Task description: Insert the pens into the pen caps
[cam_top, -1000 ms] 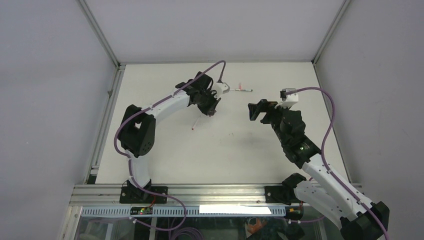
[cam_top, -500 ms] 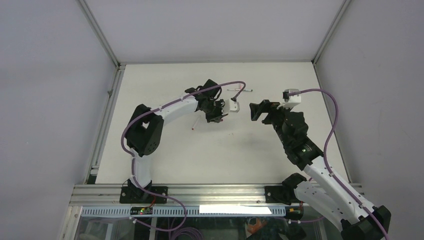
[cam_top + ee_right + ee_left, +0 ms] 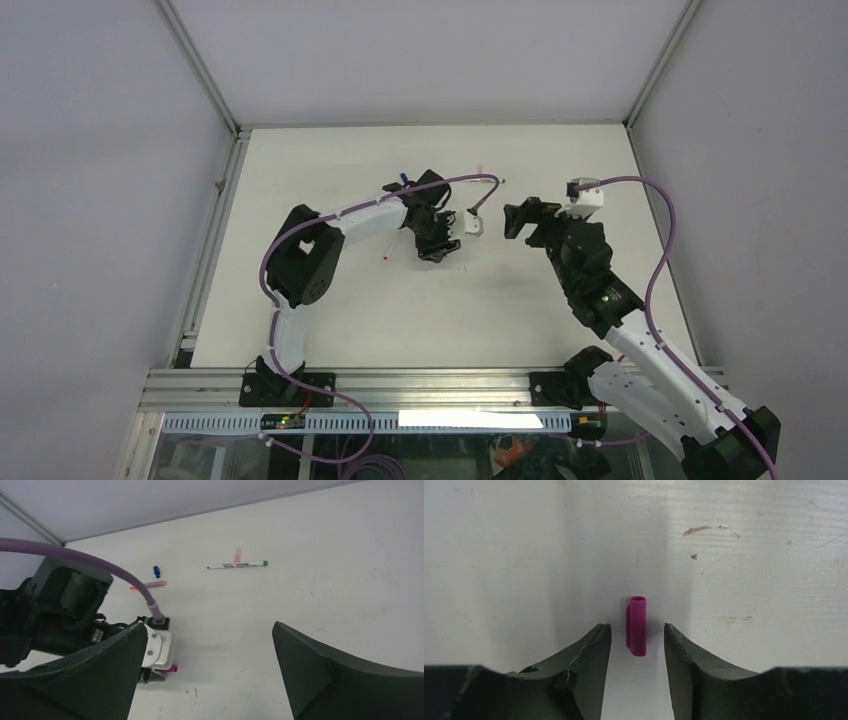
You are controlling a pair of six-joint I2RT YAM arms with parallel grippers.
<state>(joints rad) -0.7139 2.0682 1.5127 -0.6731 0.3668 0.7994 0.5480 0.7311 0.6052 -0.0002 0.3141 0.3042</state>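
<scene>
One magenta cap [image 3: 637,626] lies on the counter [image 3: 749,570] between the half-parted left fingers [image 3: 591,652], just set down; right fingers [image 3: 310,665] wide and empty. Likely the cap-release step: next needs the left fingers lifted clear, then the white pen [image 3: 237,565] brought over.

- Right gripper [image 3: 210,630]: jaws spread wide, low in frame.
- Left arm [image 3: 55,605]: at left, with a purple cable [image 3: 75,557] and a white camera housing [image 3: 161,647].
- Magenta cap [image 3: 171,669]: at the housing's foot.
- Table [image 3: 325,555], far part: blue cap [image 3: 157,571], pink pen [image 3: 152,584], white green-ended pen [image 3: 239,565] with a pale pink cap [image 3: 237,555] just beside it.
</scene>
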